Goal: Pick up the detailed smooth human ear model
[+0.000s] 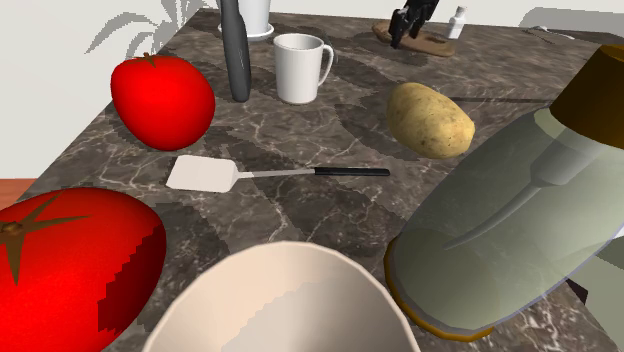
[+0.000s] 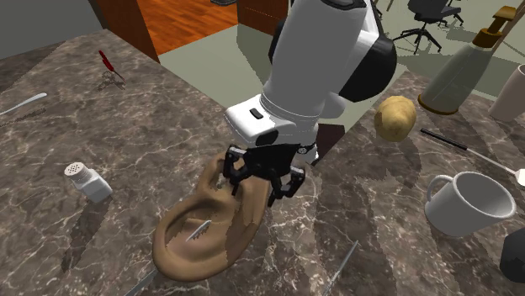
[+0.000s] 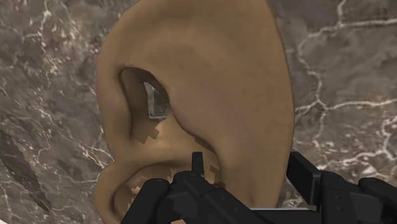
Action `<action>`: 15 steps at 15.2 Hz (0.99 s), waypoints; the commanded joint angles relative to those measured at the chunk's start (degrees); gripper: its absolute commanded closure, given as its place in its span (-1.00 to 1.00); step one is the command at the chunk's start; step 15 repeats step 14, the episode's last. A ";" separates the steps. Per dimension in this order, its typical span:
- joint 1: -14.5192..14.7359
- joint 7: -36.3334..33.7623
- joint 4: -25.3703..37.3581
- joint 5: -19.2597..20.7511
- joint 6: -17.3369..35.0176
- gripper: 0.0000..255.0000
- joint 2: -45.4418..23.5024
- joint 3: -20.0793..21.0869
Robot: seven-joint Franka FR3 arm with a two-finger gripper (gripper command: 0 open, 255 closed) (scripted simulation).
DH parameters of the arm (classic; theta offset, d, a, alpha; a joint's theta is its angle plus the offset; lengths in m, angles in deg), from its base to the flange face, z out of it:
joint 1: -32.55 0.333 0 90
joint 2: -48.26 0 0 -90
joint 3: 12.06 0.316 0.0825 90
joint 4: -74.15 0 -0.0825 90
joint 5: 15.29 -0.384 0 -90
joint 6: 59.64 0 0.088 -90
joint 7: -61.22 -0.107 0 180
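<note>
Black tool (image 3: 229, 178), fingers part-spread, apparently clasps the tan ear model (image 3: 210, 83) lying on the dark veined counter (image 3: 51, 63).

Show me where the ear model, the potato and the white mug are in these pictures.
ear model (image 3: 210, 83), wrist view, on its broad outer flap.
potato (image 1: 430, 120), shoulder view, middle of its skin.
white mug (image 1: 298, 68), shoulder view, on its side wall.

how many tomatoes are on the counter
2. One tomato lies left of the white mug in the shoulder view; the other tomato sits at that view's lower left corner. More could be hidden.
</note>
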 commanded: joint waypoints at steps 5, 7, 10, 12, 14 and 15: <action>0.09 1.01 5.27 -0.44 -4.45 1.00 -0.71 0.14; 0.12 1.33 7.15 -0.57 -5.94 1.00 -1.07 0.19; 0.15 1.81 10.09 -0.75 -8.19 1.00 -1.71 0.27; 0.17 2.14 12.12 -0.86 -9.71 1.00 -2.20 0.33; 0.17 2.16 12.28 -0.87 -9.82 1.00 -2.24 0.33; 0.17 2.16 12.28 -0.87 -9.82 1.00 -2.24 0.33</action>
